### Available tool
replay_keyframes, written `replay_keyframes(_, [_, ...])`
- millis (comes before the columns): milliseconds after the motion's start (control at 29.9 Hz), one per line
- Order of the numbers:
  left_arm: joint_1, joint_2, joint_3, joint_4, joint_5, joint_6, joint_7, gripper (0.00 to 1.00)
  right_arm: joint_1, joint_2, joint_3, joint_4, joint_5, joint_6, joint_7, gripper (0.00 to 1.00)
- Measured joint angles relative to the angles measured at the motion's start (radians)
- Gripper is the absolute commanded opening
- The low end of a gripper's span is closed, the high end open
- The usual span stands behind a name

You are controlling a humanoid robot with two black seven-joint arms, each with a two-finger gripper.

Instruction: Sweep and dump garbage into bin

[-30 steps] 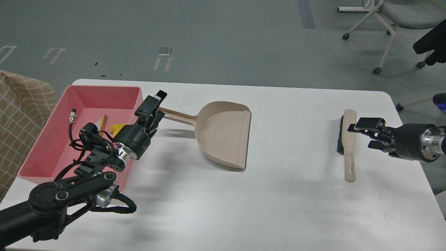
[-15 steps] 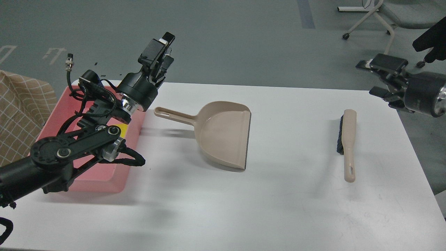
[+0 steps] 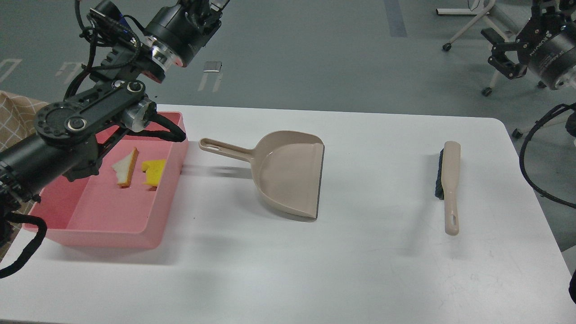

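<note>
The pink bin (image 3: pixel 112 234) stands on the table's left side. In it lie the garbage pieces: the triangular bread slice (image 3: pixel 127 167) and the yellow sponge chunk (image 3: pixel 153 172), side by side near its right wall. My left gripper (image 3: pixel 210 5) is raised high above the bin's far end; its fingertips are cut off by the top edge. My right gripper (image 3: pixel 501 53) is lifted beyond the table's far right corner, open and empty.
A beige dustpan (image 3: pixel 288 173) lies mid-table, its handle pointing at the bin. A beige brush (image 3: pixel 450 184) with dark bristles lies on the right. A checked cloth (image 3: pixel 18 117) is at far left. A wheeled chair (image 3: pixel 499 27) stands behind the table.
Both arms have risen up and away from the table. The left gripper left the dustpan handle and the right gripper left the brush. The bread and sponge now show in the bin.
</note>
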Motion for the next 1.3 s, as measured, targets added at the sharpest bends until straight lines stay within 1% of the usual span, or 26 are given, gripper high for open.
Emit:
replay_keyframes(134, [-0.005,-0.035,-0.058,0.072,-0.002,-0.099,0.0,0.97,0.067,0.011,-0.003,-0.122,0.153,0.0,0.003,0.99])
replay_keyframes(201, [-0.006,-0.061,-0.092,0.115,-0.004,-0.146,0.0,0.97,0.091,0.025,-0.005,-0.179,0.211,0.0,-0.004,0.99])
replay_keyframes(301, [-0.007,-0.094,-0.129,0.158,-0.023,-0.196,0.0,0.97,0.107,0.057,-0.006,-0.222,0.296,0.0,-0.016,1.0])
replay_keyframes(368, [-0.007,-0.11,-0.139,0.179,-0.057,-0.229,0.0,0.97,0.109,0.089,-0.01,-0.232,0.35,0.0,-0.036,1.0])
replay_keyframes(501, [-0.001,-0.138,-0.144,0.204,-0.147,-0.289,0.0,0.98,0.109,0.157,-0.039,-0.235,0.394,0.0,-0.091,1.0])
replay_keyframes(635, [0.007,-0.146,-0.144,0.207,-0.188,-0.314,0.0,0.98,0.105,0.198,-0.05,-0.232,0.4,0.0,-0.105,1.0])
replay_keyframes(836, [0.017,-0.143,-0.149,0.206,-0.236,-0.416,0.0,0.98,0.096,0.241,-0.049,-0.212,0.405,0.0,-0.118,1.0])
replay_keyframes(936, [0.029,-0.142,-0.152,0.206,-0.278,-0.44,0.0,0.98,0.089,0.266,-0.048,-0.192,0.419,0.0,-0.119,1.0])
replay_keyframes(1036, [0.041,-0.143,-0.152,0.206,-0.289,-0.445,0.0,0.98,0.076,0.28,-0.048,-0.171,0.427,0.0,-0.123,1.0])
replay_keyframes(1304, [0.11,-0.141,-0.163,0.205,-0.292,-0.448,0.0,0.98,-0.013,0.274,-0.048,-0.03,0.432,0.0,-0.186,1.0])
